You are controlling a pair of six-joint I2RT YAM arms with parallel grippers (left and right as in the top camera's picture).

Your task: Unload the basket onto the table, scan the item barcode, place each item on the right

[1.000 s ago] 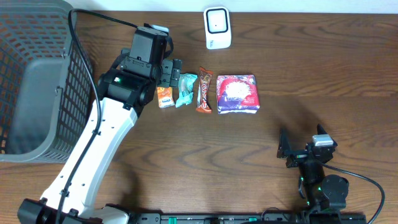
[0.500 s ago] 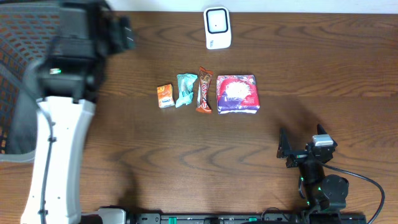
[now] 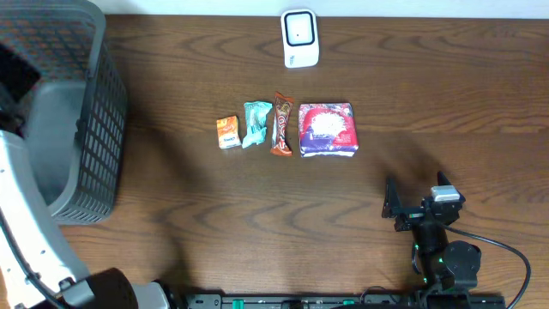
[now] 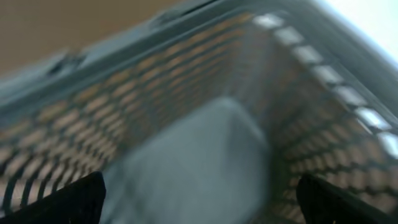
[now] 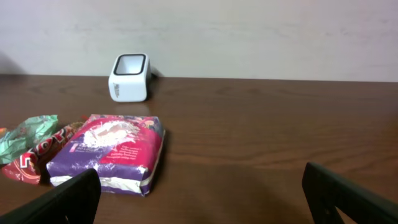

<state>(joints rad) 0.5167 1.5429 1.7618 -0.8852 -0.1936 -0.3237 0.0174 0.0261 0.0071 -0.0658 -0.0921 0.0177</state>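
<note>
Since neither of my grippers holds anything, I judge the task to be at its first step: no item has yet been picked for scanning. Four candidates lie in a short row near the middle of the table: a small orange box, a teal wrapper, a brown candy bar and a purple packet. Neighbours sit just beside one another, and the bar's edge is close against the packet. I can see no barcode on any upward face, so I cannot tell which side will have to be shown to the reader. The white scanner stands beyond the row at the far edge, window facing up, apart from the items.

My right gripper rests low at the near right of the table, jaws spread wide and empty, looking across at the packet and the scanner behind it. My left gripper is also wide open and empty. Its camera sees only the blurred mesh of the grey basket, so it hangs over the basket at the far left, well apart from the row. My left arm runs along that edge.

The next move, as I judge it, calls for one gripper to come down over an end item, the box or the packet, where the fingers have room. It should close across the narrow sides, lift, and turn the coded face toward the scanner window.
</note>
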